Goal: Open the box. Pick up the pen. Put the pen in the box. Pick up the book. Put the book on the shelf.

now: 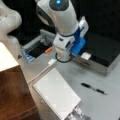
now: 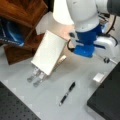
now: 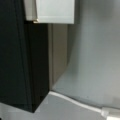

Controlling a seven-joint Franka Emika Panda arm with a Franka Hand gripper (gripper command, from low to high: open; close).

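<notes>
The box (image 1: 103,53) lies with its black lid down flat, at the right in both front views (image 2: 107,100). Its white latch tab (image 1: 85,56) sticks out over the silvery front side. My gripper (image 1: 64,58) points down at the table just left of that tab, touching nothing I can see. The wrist view shows the lid (image 3: 22,62), the tab (image 3: 55,11) and the box side, but no fingers. The black pen (image 1: 93,88) lies on the table in front of the box (image 2: 67,93). The white spiral book (image 1: 56,93) leans on a stand (image 2: 48,52). The brown shelf (image 1: 10,85) has a cream top.
A metal stand (image 2: 37,76) holds the book up. A white cable with a plug (image 1: 51,62) runs across the table under the gripper. A small orange object (image 1: 48,50) lies by an open grey tray (image 1: 35,46) behind the arm.
</notes>
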